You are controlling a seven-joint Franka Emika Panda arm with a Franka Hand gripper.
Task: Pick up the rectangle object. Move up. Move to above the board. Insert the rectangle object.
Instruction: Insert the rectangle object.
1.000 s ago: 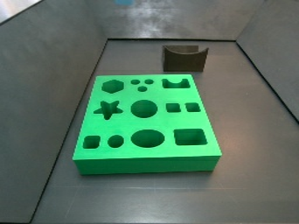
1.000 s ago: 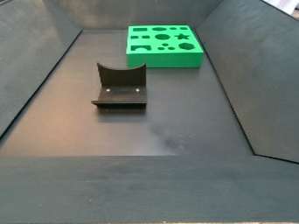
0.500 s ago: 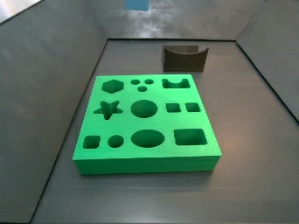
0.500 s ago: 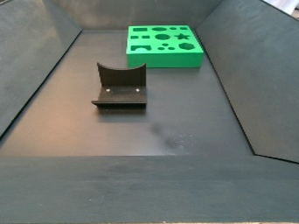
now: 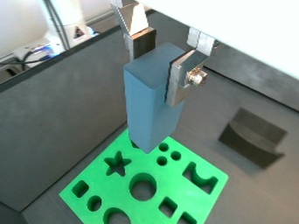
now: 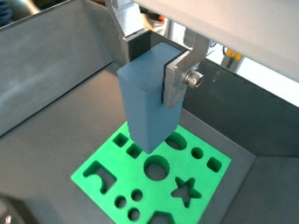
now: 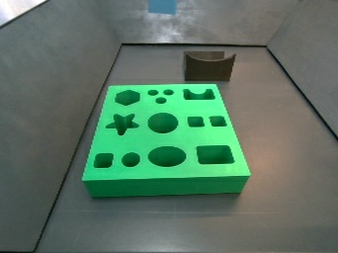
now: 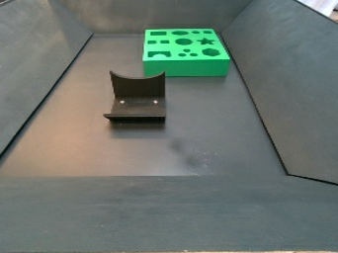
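Note:
In both wrist views my gripper [image 5: 158, 66] [image 6: 155, 70] is shut on the rectangle object [image 5: 146, 109] [image 6: 146, 109], a tall light-blue block that hangs upright between the silver fingers. It is held high above the green board [image 5: 93, 188] [image 6: 105, 162], and its lower end points down over the board's holes. The board lies flat on the floor in both side views [image 7: 138, 143] [image 8: 185, 69]. In a side view only the block's blue tip [image 7: 161, 6] shows at the top edge; the gripper itself is out of that view.
The dark fixture [image 7: 209, 65] [image 8: 134, 97] stands on the floor beyond one short end of the board and also shows in a wrist view [image 5: 254, 136]. Sloping grey walls enclose the floor on all sides.
In a side view the blue tip at the top edge has come a little further into view and shifted slightly to the right. The board and fixture have not moved.

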